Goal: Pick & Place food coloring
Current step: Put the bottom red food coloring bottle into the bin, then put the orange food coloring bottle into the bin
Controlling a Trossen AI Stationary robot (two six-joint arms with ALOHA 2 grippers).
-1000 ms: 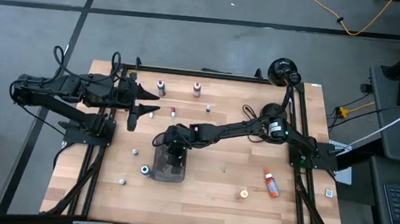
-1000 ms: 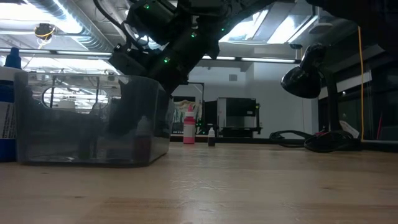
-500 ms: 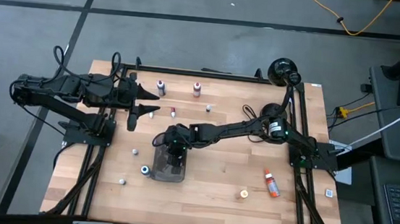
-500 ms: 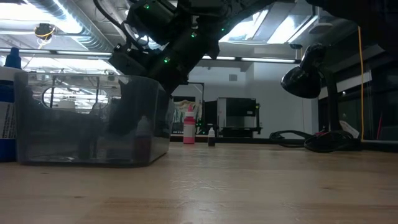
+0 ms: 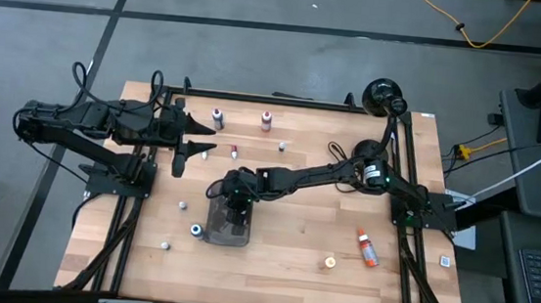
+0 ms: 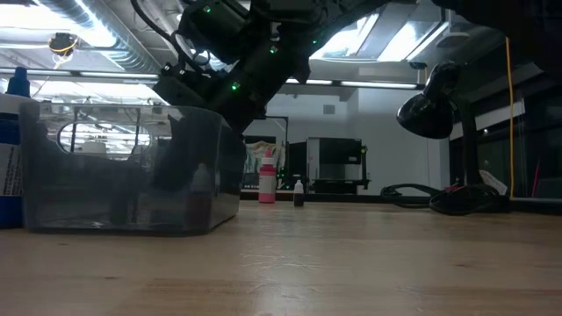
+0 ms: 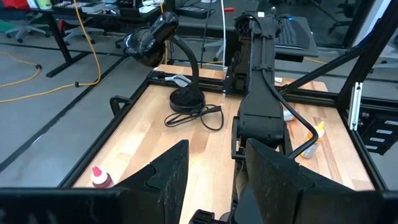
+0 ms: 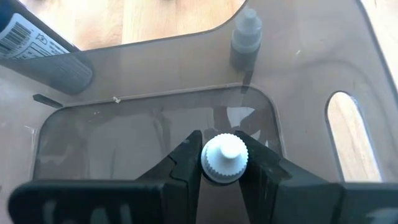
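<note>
A small food coloring bottle with a white ribbed cap (image 8: pixel 224 158) hangs inside the translucent grey tray (image 5: pixel 216 233), with my right gripper (image 5: pixel 235 205) shut on it. Only the cap shows; the body is hidden below it. More food coloring bottles stand or lie about the table: two at the far side (image 5: pixel 217 117) (image 5: pixel 266 121), a red-and-white one lying at the right (image 5: pixel 367 248), an orange one (image 5: pixel 329 263), and a grey one (image 8: pixel 244 40) just outside the tray's wall. My left gripper (image 5: pixel 203 137) waits open, raised over the table's left part. My right gripper pinches the bottle's white ribbed cap (image 8: pixel 210 163) between its two fingers, which reach into the tray slanting down from the table's right side. The bottle stands upright below the fingers. Whether its base touches the tray's floor cannot be told.
A blue-capped labelled bottle (image 6: pixel 9 149) stands right beside the tray's left wall. Small bottles (image 5: pixel 183 204) (image 5: pixel 165 245) dot the table's near left. A black desk lamp (image 5: pixel 385 98) and its cord sit at the far right corner. Bare wood lies at the near right.
</note>
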